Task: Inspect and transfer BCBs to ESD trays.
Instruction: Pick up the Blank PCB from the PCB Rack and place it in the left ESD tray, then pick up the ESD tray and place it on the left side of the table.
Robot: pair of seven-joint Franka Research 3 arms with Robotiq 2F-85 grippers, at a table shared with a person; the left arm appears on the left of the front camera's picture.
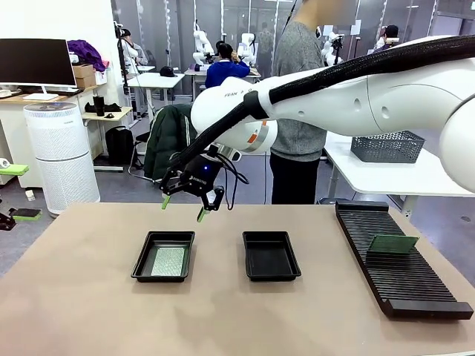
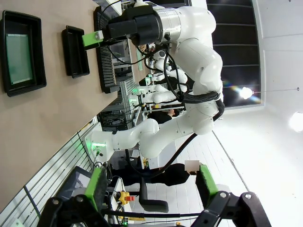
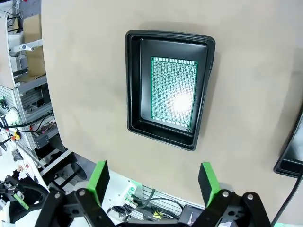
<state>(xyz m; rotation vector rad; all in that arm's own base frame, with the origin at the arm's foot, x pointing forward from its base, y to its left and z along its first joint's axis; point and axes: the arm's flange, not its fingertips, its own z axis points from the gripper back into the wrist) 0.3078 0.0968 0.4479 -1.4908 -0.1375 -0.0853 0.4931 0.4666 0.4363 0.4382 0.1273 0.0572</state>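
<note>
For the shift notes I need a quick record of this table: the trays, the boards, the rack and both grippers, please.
left ESD tray: holds the flat BCB
right ESD tray: empty
ribbed rack: holds the second BCB, propped up in its slots
right gripper: open, empty, above the left ESD tray
left gripper: open, empty

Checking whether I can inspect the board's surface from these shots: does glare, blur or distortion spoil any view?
Right wrist view: sharp, but a white glare patch washes out part of the BCB in its ESD tray. Front view: evenly lit, the board small with a pale sheen. Left wrist view: rolled sideways, a bright lamp flares.
</note>
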